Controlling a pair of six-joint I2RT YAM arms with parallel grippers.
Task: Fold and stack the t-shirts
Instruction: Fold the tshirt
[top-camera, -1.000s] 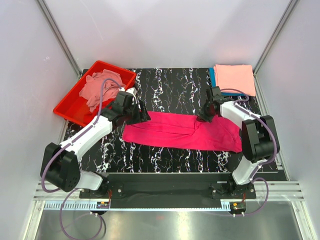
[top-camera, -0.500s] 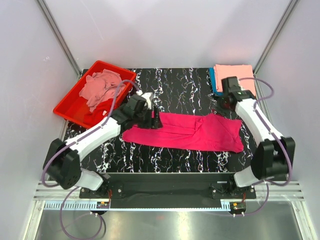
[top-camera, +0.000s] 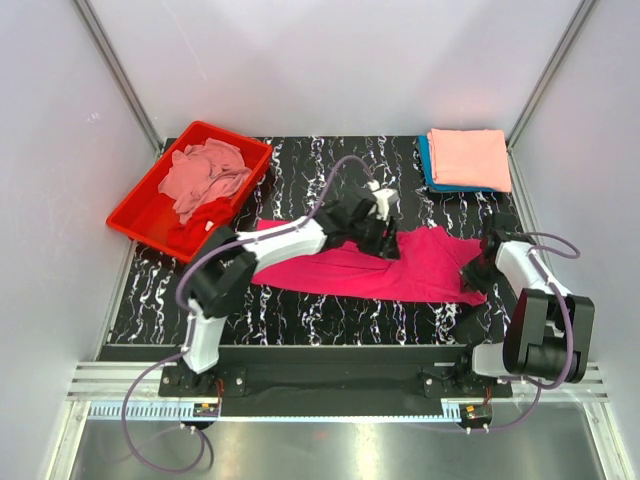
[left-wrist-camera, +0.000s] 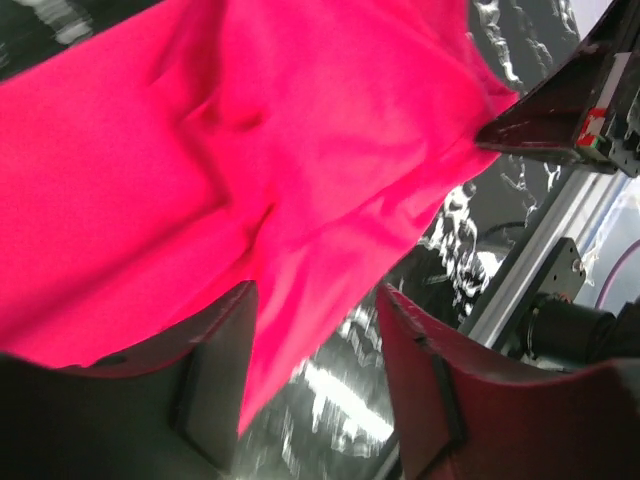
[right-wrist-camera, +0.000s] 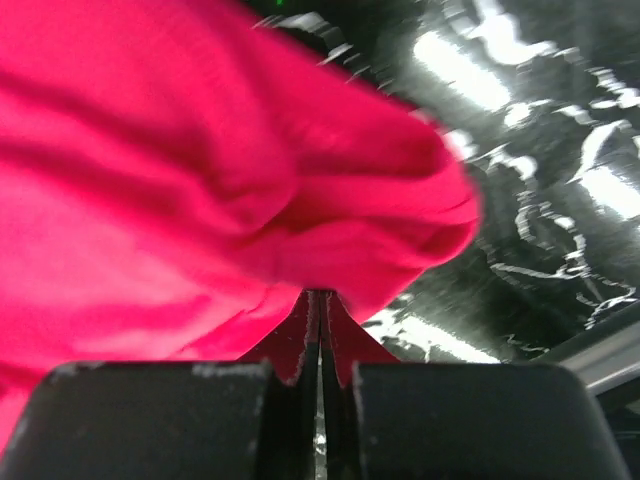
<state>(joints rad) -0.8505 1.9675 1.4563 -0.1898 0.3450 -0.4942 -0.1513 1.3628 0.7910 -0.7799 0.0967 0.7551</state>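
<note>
A hot pink t-shirt (top-camera: 350, 265) lies in a long band across the middle of the black marbled table. My left gripper (top-camera: 384, 232) reaches far right over the shirt's middle; in the left wrist view it (left-wrist-camera: 312, 300) is open, with the pink cloth (left-wrist-camera: 260, 150) lying on the table below its fingers. My right gripper (top-camera: 478, 268) is at the shirt's right end. In the right wrist view it (right-wrist-camera: 320, 295) is shut, with bunched pink cloth (right-wrist-camera: 250, 200) at its tips. A folded salmon-peach tee (top-camera: 468, 158) lies on a folded teal-blue tee (top-camera: 427, 165) at the back right.
A red plastic tray (top-camera: 140, 222) stands at the back left, holding a crumpled dusty pink tee (top-camera: 205, 170) and a red one (top-camera: 207, 212). Metal frame posts and white walls stand around the table (top-camera: 300, 315). The left arm crosses over the shirt's left half.
My left gripper has swung right from the shirt's left end to its middle. My right gripper left the shirt's back edge, passed by the folded stack, and came down at the shirt's right end.
</note>
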